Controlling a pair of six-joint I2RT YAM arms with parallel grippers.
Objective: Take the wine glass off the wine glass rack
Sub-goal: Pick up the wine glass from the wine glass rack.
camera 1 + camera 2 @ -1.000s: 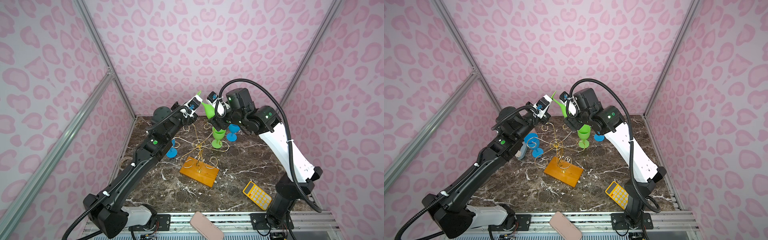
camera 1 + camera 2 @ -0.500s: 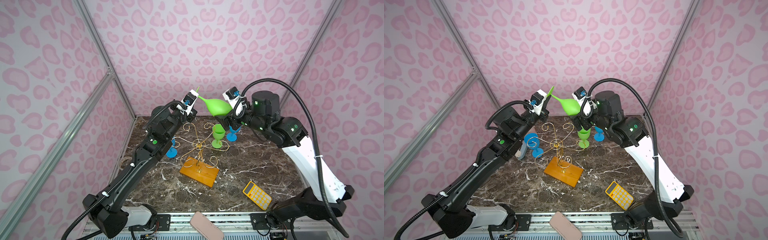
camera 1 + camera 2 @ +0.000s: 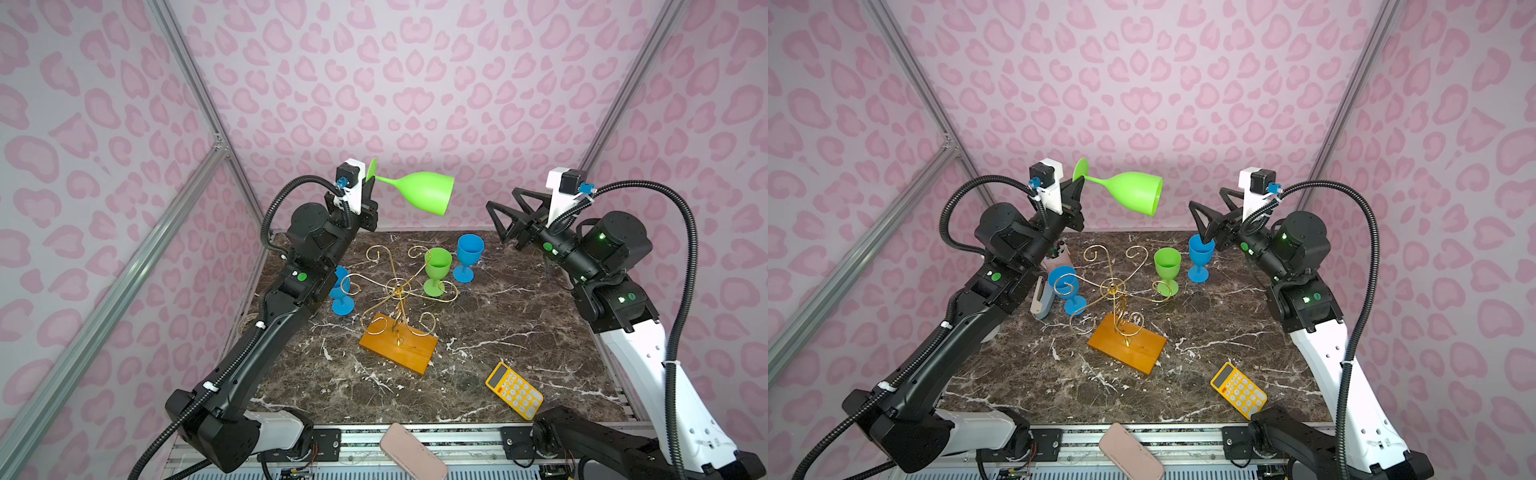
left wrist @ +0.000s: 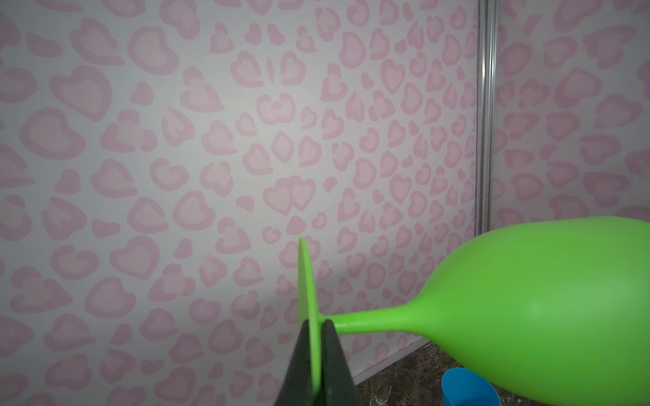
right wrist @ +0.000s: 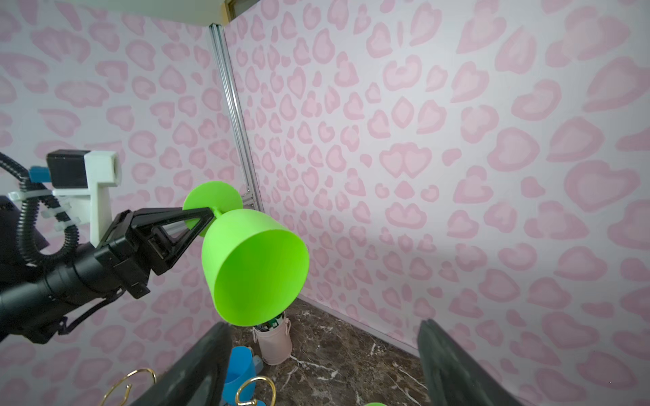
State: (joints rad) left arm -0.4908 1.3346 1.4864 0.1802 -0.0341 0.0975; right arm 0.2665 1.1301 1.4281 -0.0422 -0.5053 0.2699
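A green wine glass (image 3: 424, 193) (image 3: 1133, 193) lies sideways in the air, high over the back of the table. My left gripper (image 3: 369, 183) (image 3: 1077, 185) (image 4: 313, 327) is shut on its flat foot, with the bowl (image 4: 545, 305) (image 5: 253, 267) pointing toward the right arm. The wine glass rack (image 3: 399, 286) (image 3: 1115, 286), gold wire on an orange wooden base (image 3: 399, 347), stands below in mid-table. My right gripper (image 3: 500, 199) (image 3: 1204, 197) (image 5: 322, 337) is open and holds nothing, well to the right of the bowl.
On the marble stand a green glass (image 3: 436, 266), a blue glass (image 3: 469, 253) beside it and another blue glass (image 3: 340, 291) left of the rack. A pink pot (image 3: 1057, 259) sits back left. A yellow calculator (image 3: 515, 390) lies front right.
The right gripper has drawn back to the right, away from the glass bowl. The left gripper has lifted the glass higher and swung it level.
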